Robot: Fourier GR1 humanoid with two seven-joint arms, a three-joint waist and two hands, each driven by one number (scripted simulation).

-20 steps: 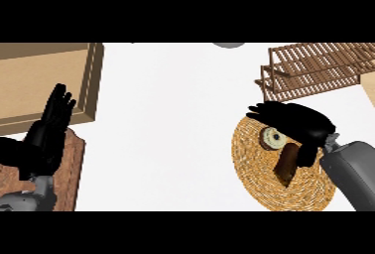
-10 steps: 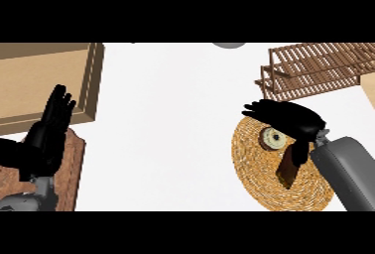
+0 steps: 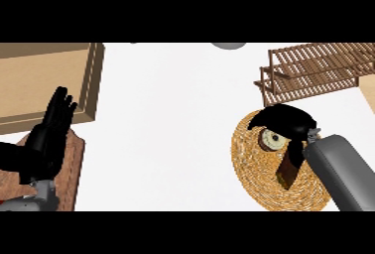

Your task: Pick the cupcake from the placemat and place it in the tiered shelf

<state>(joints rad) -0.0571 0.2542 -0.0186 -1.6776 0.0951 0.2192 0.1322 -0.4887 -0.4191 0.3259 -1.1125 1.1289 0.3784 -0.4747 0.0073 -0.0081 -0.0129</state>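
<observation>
Right forearm has swung in steeper. The black right hand [image 3: 287, 120] curls fingers and thumb round the small round cupcake [image 3: 273, 140], cream top, dark centre, on the round woven straw placemat [image 3: 256, 183]. Brown slatted wooden tiered shelf [image 3: 315, 74] just beyond. At left edge, left hand [image 3: 47, 139] rests, fingers straight.

One cupcake [image 3: 274, 140], one placemat [image 3: 253, 166], one tiered shelf [image 3: 315, 74], two robot hands [image 3: 50, 136] [image 3: 287, 120]

The cupcake [image 3: 274, 140], pale cream on top with a dark centre, sat on the upper part of the round, woven straw placemat [image 3: 253, 173], mostly in view, with the right hand [image 3: 287, 120] curled round it. The brown, slatted wooden tiered shelf [image 3: 315, 74] stood just beyond the placemat, at the far right of the desk [image 3: 168, 124].
</observation>
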